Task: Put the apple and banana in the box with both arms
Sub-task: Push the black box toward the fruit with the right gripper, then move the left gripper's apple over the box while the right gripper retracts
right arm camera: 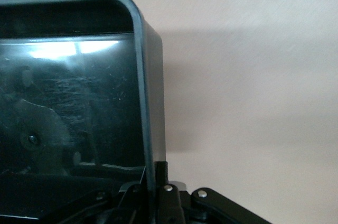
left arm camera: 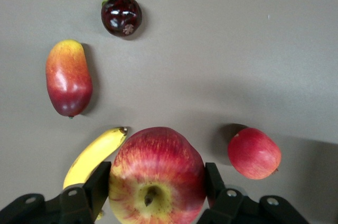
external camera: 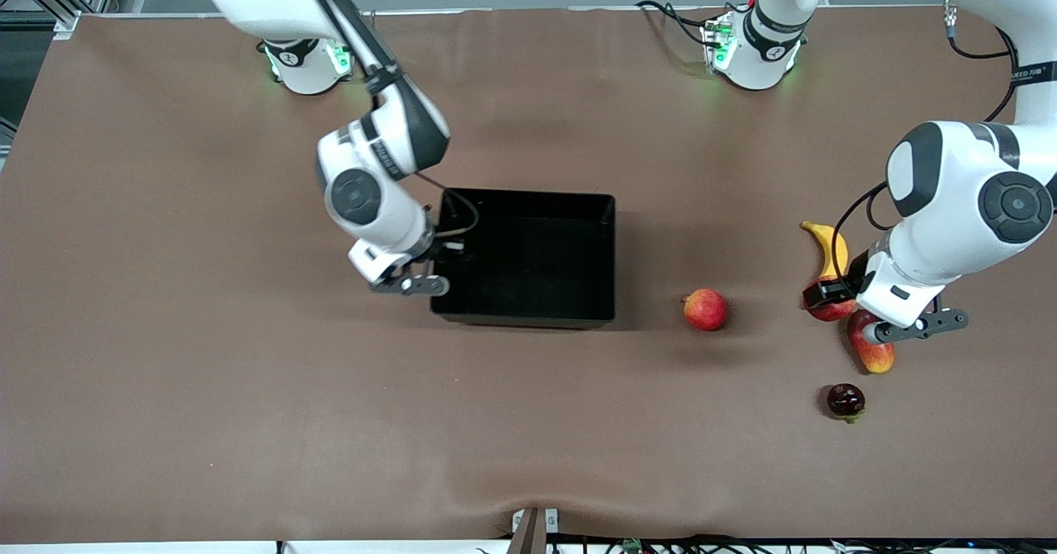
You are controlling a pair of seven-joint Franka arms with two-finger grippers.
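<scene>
**Apple gripped, box toward the right arm's end**

The left gripper grasps the apple beside the banana. The box lies well apart, toward the right arm's end. The right gripper is clenched on the box wall.

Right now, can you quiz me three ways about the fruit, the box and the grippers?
1. Where is the banana? A in the box; B on the table by the apple; C in the right gripper.
2. What colour is the box? A black; B white; C yellow.
3. What is the left gripper doing? A hanging open over the box; B gripping the apple; C gripping the banana.
Answers: 1 B, it lies on the table beside the apple. 2 A, its walls are glossy black, and the right gripper pinches one. 3 B, its fingers press the apple's sides.
</scene>
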